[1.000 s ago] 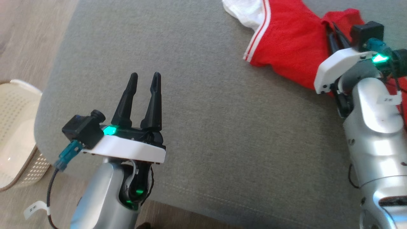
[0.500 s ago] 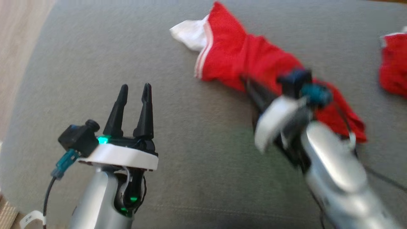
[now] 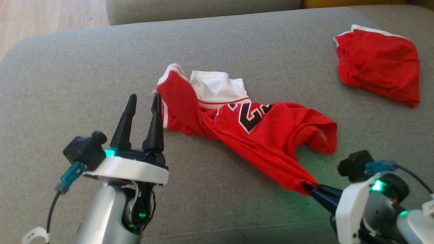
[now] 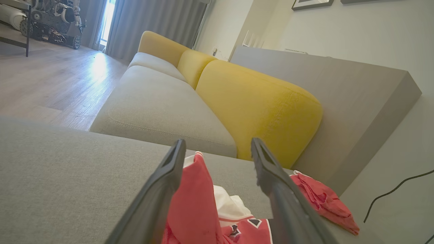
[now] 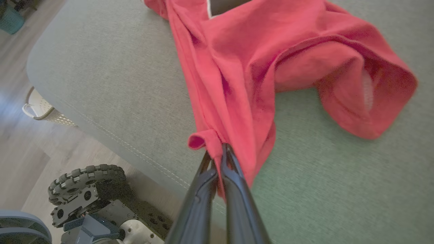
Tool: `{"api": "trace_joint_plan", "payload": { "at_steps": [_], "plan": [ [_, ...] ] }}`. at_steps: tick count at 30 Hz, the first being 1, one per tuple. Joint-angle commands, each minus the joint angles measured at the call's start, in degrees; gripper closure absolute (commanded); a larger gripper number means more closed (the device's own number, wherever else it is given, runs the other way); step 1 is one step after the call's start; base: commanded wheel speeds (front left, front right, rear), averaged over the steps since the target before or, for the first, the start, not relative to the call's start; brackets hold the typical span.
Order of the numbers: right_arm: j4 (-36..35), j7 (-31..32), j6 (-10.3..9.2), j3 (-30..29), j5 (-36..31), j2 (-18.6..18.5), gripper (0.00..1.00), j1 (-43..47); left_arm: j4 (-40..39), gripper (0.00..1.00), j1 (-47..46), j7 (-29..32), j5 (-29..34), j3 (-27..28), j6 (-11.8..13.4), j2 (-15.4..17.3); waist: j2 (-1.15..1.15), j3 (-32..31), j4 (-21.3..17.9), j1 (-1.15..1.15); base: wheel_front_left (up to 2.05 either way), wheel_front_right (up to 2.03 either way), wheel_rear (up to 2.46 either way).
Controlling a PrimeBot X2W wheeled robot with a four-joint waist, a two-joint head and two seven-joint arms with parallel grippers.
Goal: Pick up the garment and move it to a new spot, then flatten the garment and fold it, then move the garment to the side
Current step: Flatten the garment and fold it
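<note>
The garment is a red jersey with white trim and dark numerals, lying crumpled and stretched across the grey cushion. My right gripper is shut on its lower edge at the front right, pulling the cloth taut; the right wrist view shows the fingers pinching a bunched fold of the garment. My left gripper stands open at the front left, its fingertips just left of the jersey's white-trimmed end, nothing between them. In the left wrist view the garment shows between the open fingers.
A second red garment lies crumpled at the cushion's back right. Yellow back cushions and a grey ledge rise behind. A white perforated basket and the robot's wheeled base stand on the wooden floor by the cushion's front edge.
The head camera has swung, shifting the whole picture. My right gripper has dragged the jersey toward the front of the cushion, stretching it out. The left gripper stays open.
</note>
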Motion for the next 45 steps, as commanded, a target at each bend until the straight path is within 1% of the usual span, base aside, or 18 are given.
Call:
{"api": "trace_joint_plan", "payload": {
  "at_steps": [1, 4, 8, 11, 14, 18, 22, 23, 29, 34, 35, 39, 43, 45],
  "plan": [
    [-2.7, 0.1, 0.37, -1.4, -0.9, -1.4, 1.0, -1.0, -1.9, 0.0, -1.7, -0.3, 0.4, 2.0, 0.2, 0.5, 0.0, 0.2, -0.1, 0.0, 0.0, 0.0, 0.0],
    [-2.8, 0.2, 0.37, -4.2, -1.6, -0.3, 1.0, 0.2, -1.7, 0.0, -1.9, -0.3, 0.4, 1.8, 0.0, 0.5, 0.0, 0.3, 0.1, 0.0, 0.0, 0.0, 0.0],
    [-2.1, 3.2, 0.37, -4.2, -1.6, -0.5, 1.0, 2.0, -1.2, 0.0, -1.9, -0.3, 0.4, 1.3, -0.2, 0.5, 0.0, 0.1, 1.0, 0.0, 0.0, 0.0, 0.0],
    [-1.1, 7.7, 0.37, -4.5, -1.4, -1.9, 1.0, 4.4, -1.1, 0.0, -1.9, -0.3, 0.4, 1.2, -0.1, 0.5, 0.0, -0.2, 1.8, 0.0, 0.0, 0.0, 0.0],
    [-1.0, 9.8, 0.37, -5.2, -1.9, -2.9, 1.0, 5.8, -1.0, 0.0, -1.9, -0.3, 0.3, 1.2, -0.1, 0.5, 0.0, -0.3, 2.4, 0.0, 0.0, 0.0, 0.0],
    [-1.0, 10.5, 0.37, -4.8, -2.0, -3.2, 1.0, 6.8, -1.0, 0.0, -1.8, -0.3, 0.3, 1.1, 0.0, 0.5, 0.0, -0.6, 3.0, 0.0, 0.0, 0.0, 0.0],
    [-0.3, 9.0, 0.37, -4.3, -3.1, -3.1, 1.0, 6.6, -1.1, 0.0, -1.7, -0.3, 0.3, 1.1, 0.0, 0.5, 0.0, -0.9, 3.2, 0.0, 0.0, 0.0, 0.0],
    [-0.2, 7.7, 0.37, -4.8, -3.5, -2.5, 0.0, 6.3, -1.1, 0.0, -1.6, -0.3, 0.4, 1.1, 0.0, 0.5, 0.0, -1.0, 3.2, 0.0, 0.0, 0.0, 0.0],
    [-0.8, 3.9, 0.37, -8.4, -3.2, 1.0, 0.0, 4.3, -1.1, 0.0, -1.3, -0.3, 0.7, 1.3, 0.1, 0.5, 0.0, -1.6, 3.0, 0.0, 0.0, 0.0, 0.0],
    [-3.0, -1.7, 0.37, -13.6, -2.3, 6.2, 0.0, 1.3, -1.3, 0.0, -1.2, -0.3, 0.9, 1.1, 0.2, 0.5, 0.0, -1.9, 2.9, 0.0, 0.0, 0.0, 0.0],
    [-3.0, -1.7, 0.37, -13.6, -2.3, 6.2, 0.0, 1.3, -1.3, 0.0, -1.2, -0.3, 0.9, 1.1, 0.2, 0.5, 0.0, -1.9, 2.9, 0.0, 0.0, 0.0, 0.0],
    [-3.5, -8.9, 0.37, -17.0, -6.2, 10.5, 0.0, -1.1, -1.8, 0.0, -1.4, -0.3, 0.9, 0.9, 0.3, 0.5, 0.0, -1.8, 3.0, 0.0, 0.0, 0.0, 0.0],
    [-2.3, -17.7, 0.37, -20.4, -10.5, 16.7, 0.0, -2.1, -2.4, 0.0, -1.5, -0.3, 0.7, 0.8, 0.4, 0.5, 0.0, -1.4, 3.0, 0.0, 0.0, 0.0, 0.0],
    [-1.5, -21.0, 0.37, -20.9, -12.0, 19.8, 0.0, -2.1, -2.6, 0.0, -1.5, -0.3, 0.6, 0.8, 0.5, 0.5, 0.0, -1.0, 2.7, 0.0, 0.0, 0.0, 0.0]
  ]
}}
